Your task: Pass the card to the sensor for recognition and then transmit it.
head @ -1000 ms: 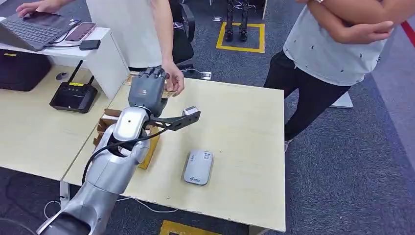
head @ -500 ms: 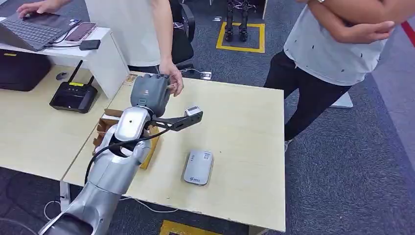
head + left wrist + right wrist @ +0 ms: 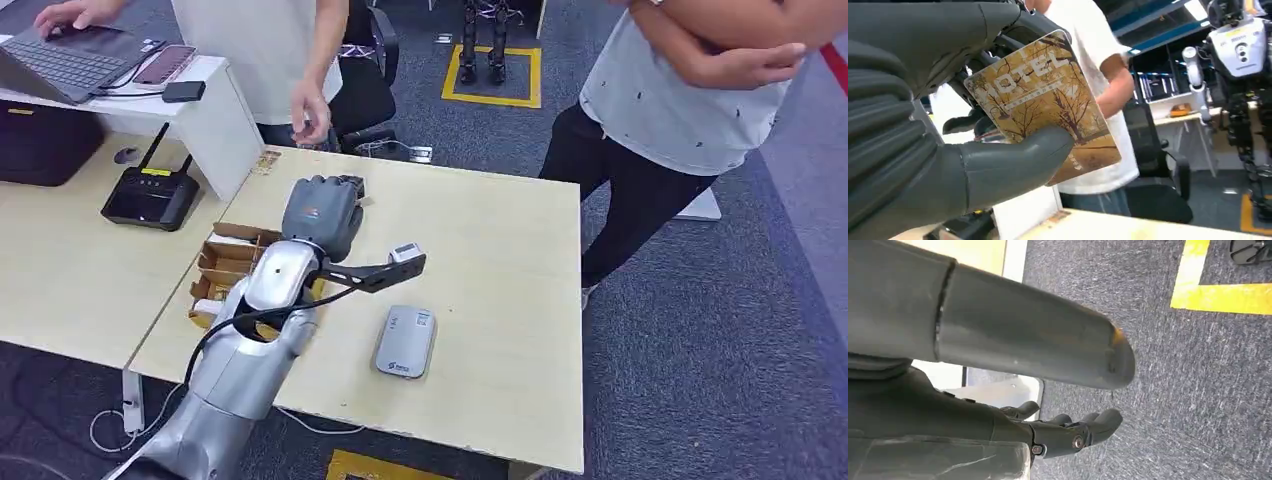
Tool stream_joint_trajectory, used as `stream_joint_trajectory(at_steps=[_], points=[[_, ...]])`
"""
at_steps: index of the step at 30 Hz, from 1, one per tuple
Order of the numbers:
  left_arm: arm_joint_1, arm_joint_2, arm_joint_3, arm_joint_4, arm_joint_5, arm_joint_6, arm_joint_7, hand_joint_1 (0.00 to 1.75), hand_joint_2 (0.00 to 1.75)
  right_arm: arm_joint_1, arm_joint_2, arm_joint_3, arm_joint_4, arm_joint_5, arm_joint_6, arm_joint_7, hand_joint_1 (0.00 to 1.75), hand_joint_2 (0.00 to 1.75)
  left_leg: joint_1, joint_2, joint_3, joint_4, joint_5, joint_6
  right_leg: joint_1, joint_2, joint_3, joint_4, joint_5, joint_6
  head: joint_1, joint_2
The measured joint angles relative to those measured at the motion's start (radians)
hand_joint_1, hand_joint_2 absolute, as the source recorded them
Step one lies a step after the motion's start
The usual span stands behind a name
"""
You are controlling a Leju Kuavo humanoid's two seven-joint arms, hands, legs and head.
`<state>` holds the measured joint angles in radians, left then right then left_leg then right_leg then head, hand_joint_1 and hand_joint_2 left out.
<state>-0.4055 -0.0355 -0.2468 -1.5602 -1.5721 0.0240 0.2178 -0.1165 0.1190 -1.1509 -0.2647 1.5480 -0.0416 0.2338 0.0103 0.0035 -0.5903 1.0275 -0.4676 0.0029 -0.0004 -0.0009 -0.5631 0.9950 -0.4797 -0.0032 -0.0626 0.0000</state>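
My left hand [image 3: 322, 213] hovers over the back left part of the light wooden table [image 3: 500, 260], its back turned to the head camera. In the left wrist view that hand [image 3: 908, 125] pinches a tan card [image 3: 1048, 95] printed with bare trees and the word HOTEL, thumb [image 3: 1008, 165] on its face. The grey card sensor [image 3: 405, 341] lies flat on the table, nearer the front edge and to the right of the hand. My right hand [image 3: 1068, 432] hangs over grey carpet, fingers loosely apart and holding nothing.
A cardboard box [image 3: 228, 268] with compartments sits on the table's left edge under my forearm. One person stands behind the table with a hand [image 3: 310, 112] raised; another stands at the right [image 3: 680, 110]. A black router [image 3: 150, 198] and laptop [image 3: 60, 60] sit on the left desk.
The person's hand, which was at my left hand, has drawn back from it. My left hand has moved nearer and slightly right.
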Motion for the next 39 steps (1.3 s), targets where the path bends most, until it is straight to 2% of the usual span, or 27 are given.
stream_joint_trajectory(at_steps=[11,17,27,37,39], points=[[0.088,-0.063,0.0,-0.009,0.0,0.026,-0.061,1.75,1.75,0.0,0.0,0.0,0.0,0.003,0.0,-0.001,0.0,0.0,0.0,0.0,0.0,0.0,0.0,0.0,0.0,0.0,0.0,0.0,0.0,0.0,0.0,0.0],[0.156,-0.119,0.0,-0.008,0.0,0.045,-0.107,1.75,1.75,0.0,0.0,0.0,0.0,0.005,0.0,0.004,0.0,0.0,0.0,0.0,0.0,0.0,0.0,0.0,0.0,0.0,0.0,0.0,0.0,0.0,0.0,0.0],[0.22,-0.187,0.0,0.008,0.0,0.048,-0.146,1.75,1.75,0.0,0.004,0.0,0.0,0.005,0.003,-0.002,0.0,0.0,0.0,0.0,0.0,0.0,0.0,0.0,0.0,0.0,0.0,0.0,0.0,0.0,0.0,0.0],[0.228,-0.195,0.0,0.015,0.0,0.048,-0.146,1.75,1.75,0.0,0.005,0.0,0.0,0.005,0.003,-0.002,0.0,0.0,0.0,0.0,0.0,0.0,0.0,0.0,0.0,0.0,0.0,0.0,0.0,0.0,0.0,0.0],[0.245,-0.197,0.01,0.048,0.0,0.075,-0.097,1.75,1.75,0.0,0.007,0.0,0.0,0.006,-0.002,0.005,0.0,0.0,0.0,0.0,0.0,0.0,0.0,0.001,0.0,0.0,0.0,0.0,0.0,0.0,0.0,0.0]])
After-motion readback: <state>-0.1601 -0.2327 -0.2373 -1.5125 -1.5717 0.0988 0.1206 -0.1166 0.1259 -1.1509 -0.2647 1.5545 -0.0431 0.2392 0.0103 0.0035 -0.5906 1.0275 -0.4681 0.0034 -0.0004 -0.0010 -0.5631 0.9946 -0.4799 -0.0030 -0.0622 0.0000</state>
